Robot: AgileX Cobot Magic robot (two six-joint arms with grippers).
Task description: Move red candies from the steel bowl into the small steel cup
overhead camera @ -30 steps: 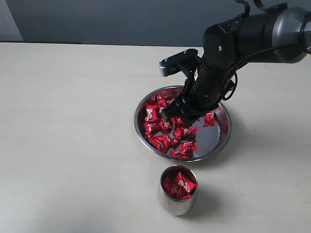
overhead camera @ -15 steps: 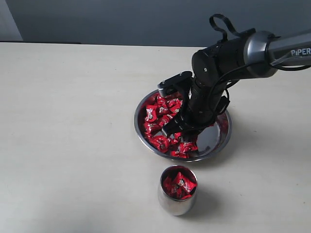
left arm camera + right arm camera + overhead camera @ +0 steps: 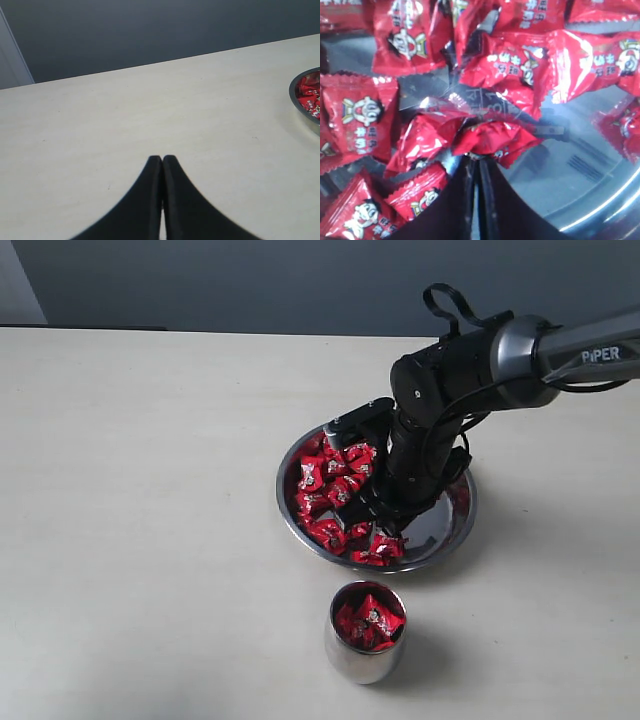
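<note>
My right pincer (image 3: 474, 159) sat low in the bowl (image 3: 283, 495), jaws pinched on one candy (image 3: 492, 140) bound for the cup (image 3: 366, 658). The left pincer (image 3: 162, 159), jaws together, hung well clear.

One wide, shallow steel bowl (image 3: 434, 527); one small rounded steel cup (image 3: 362, 666); more than a dozen shiny red-wrapped candies (image 3: 312, 475).
</note>
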